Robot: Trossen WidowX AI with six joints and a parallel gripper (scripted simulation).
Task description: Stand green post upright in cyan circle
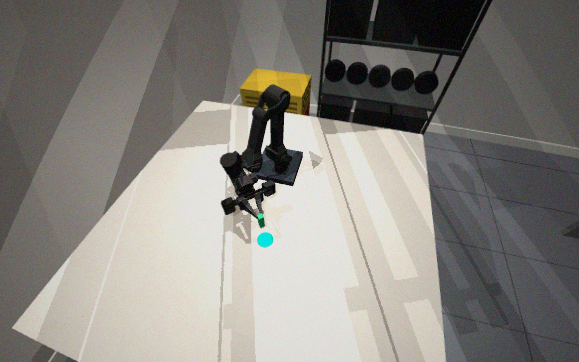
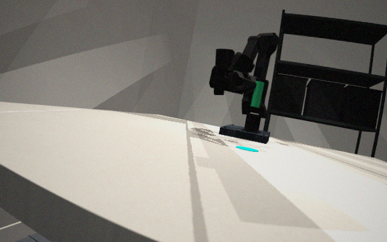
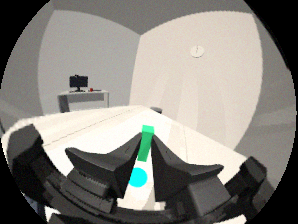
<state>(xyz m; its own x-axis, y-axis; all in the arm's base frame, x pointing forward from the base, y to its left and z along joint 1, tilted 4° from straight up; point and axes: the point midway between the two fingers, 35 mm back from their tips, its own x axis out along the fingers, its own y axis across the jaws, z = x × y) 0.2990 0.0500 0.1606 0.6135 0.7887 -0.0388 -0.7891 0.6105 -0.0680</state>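
Above the table point(image 1: 168, 275) point(image 2: 112, 150) point(image 3: 95, 132), the arm point(image 1: 278, 130) point(image 2: 262, 67) has its claw point(image 1: 260, 215) point(image 2: 256, 84) point(image 3: 147, 135) clamped on the green post point(image 1: 261, 221) point(image 2: 257, 95) point(image 3: 145, 146), already lifted, slightly tilted. The cyan circle point(image 1: 265, 240) point(image 2: 246, 149) point(image 3: 138, 177) lies lower, on the near side; straightening, centring and lowering likely remain.

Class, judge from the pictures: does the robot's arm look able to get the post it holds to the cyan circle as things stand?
Probably yes. The gripper holds the green post above the table, near the cyan circle, and nothing visible stands between them.
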